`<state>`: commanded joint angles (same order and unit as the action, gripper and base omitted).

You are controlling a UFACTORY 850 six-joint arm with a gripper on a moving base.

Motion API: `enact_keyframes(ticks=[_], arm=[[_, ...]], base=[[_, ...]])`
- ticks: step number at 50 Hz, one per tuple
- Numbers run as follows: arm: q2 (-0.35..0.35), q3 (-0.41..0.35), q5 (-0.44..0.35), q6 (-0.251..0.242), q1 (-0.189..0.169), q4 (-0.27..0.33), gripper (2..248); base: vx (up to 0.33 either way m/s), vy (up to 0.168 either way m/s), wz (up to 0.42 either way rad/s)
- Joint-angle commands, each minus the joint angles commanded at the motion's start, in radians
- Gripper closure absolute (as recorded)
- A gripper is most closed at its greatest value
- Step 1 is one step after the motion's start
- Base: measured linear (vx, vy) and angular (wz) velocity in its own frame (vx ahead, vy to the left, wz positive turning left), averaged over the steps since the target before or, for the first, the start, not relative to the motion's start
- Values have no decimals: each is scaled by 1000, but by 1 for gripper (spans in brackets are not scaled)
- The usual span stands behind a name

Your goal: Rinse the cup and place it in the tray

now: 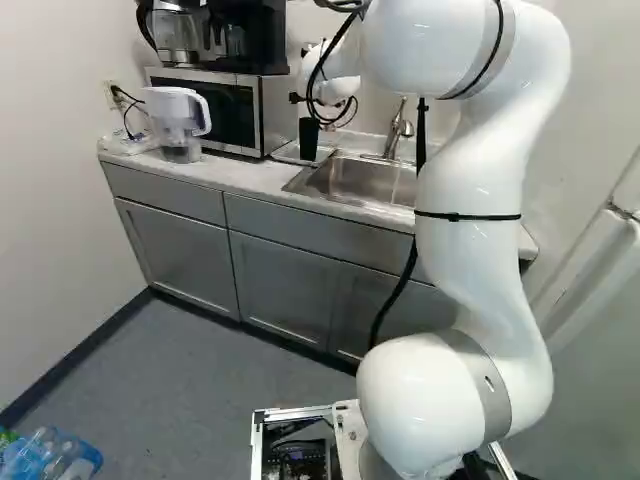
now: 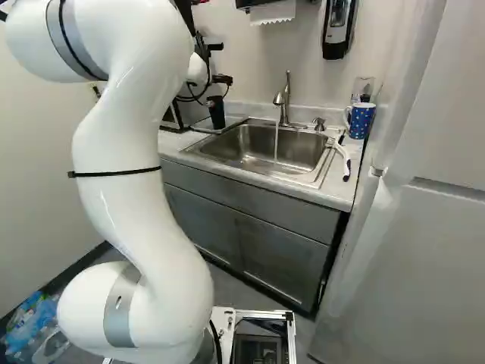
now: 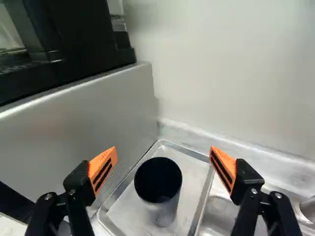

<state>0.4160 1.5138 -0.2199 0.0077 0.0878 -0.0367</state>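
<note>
Nearest, the white arm [image 1: 460, 390] rises from the base, with a metal frame [image 2: 265, 315] beside its lowest joint. Plastic bottles [image 1: 50, 455] lie on the floor at the near left, and a white door [image 2: 424, 250] stands at the near right. Beyond the floor run grey cabinets [image 1: 290, 280] under a pale counter [image 1: 240, 175].

Set into the counter is a steel sink [image 2: 250, 148]; a thin stream of water [image 2: 276, 144] falls into it. A white-handled brush [image 2: 342, 158] lies by its right side, with a blue dotted mug [image 2: 361, 120] farther back. At the left end of the counter stands a water pitcher [image 1: 180, 125], and to its right a microwave [image 1: 225, 108] with a coffee maker [image 1: 245, 35] on top.

Between microwave and sink lies the metal tray [image 3: 123, 211]. The dark cup [image 3: 162, 196] stands upright in it, mouth up. The gripper [image 2: 220, 80] is over the tray, its two fingers spread wide, one on either side of the cup as the wrist view looks down, with a gap showing on both sides; it grips nothing.

Farthest, the faucet [image 2: 284, 98] rises behind the sink, and a soap dispenser [image 2: 338, 29] hangs on the wall to its right.
</note>
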Motion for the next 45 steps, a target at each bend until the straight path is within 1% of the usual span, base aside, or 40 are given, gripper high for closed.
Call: enact_keyframes(ticks=[24, 45], arm=[[-83, -49, 66, 0, -54, 0, 3], [-151, -83, 72, 0, -106, 0, 3]], base=[[0, 0, 0], [0, 0, 0]])
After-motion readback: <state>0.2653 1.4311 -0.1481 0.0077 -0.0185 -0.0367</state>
